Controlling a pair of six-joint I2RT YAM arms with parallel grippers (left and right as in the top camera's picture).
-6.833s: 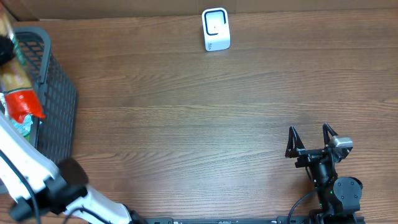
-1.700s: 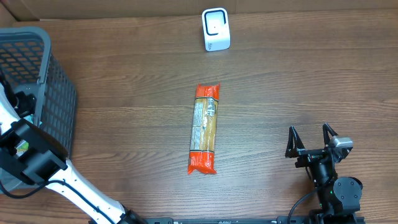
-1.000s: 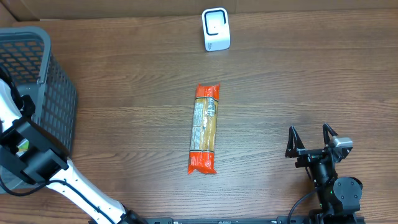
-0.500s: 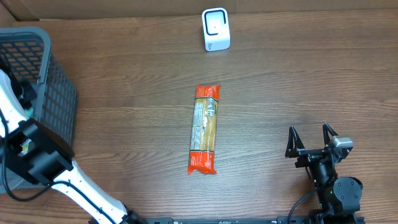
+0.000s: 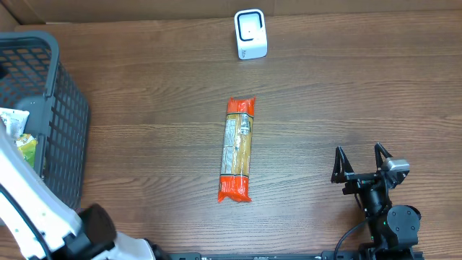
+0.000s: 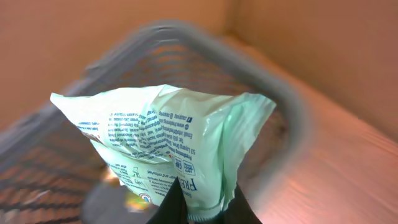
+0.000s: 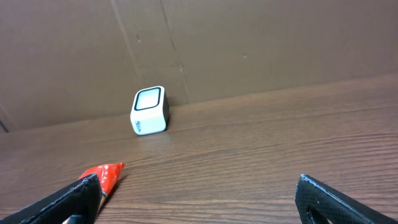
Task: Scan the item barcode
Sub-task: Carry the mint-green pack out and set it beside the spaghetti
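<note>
Four packets in sight: pale green bag [image 6: 168, 134] up over the basket, pasta packet [image 5: 237, 148] flat on mid-table, two more in the basket.
Left gripper [image 6: 207, 199]: clamped on the green bag's lower edge, dark fingers [image 6: 173, 210] pinching crinkled film.
Right gripper [image 5: 360, 163]: jaws wide apart, nothing between them, at the near right, well apart from the pasta.
Barcode scanner [image 5: 250, 34]: small white rounded cube with a dark-rimmed window, at the far edge by the cardboard wall.
Basket [image 5: 68, 115]: dark grey plastic mesh at the table's left edge.
Overhead only: white left arm [image 5: 29, 206] across the near left corner, covering part of the basket; the green bag out of view.
Left wrist only: small sideways print on the bag, basket blurred behind.
Right wrist only: scanner face-on, the pasta packet's orange crimped end beside one finger.
Table [image 5: 325, 94]: brown wood grain.
</note>
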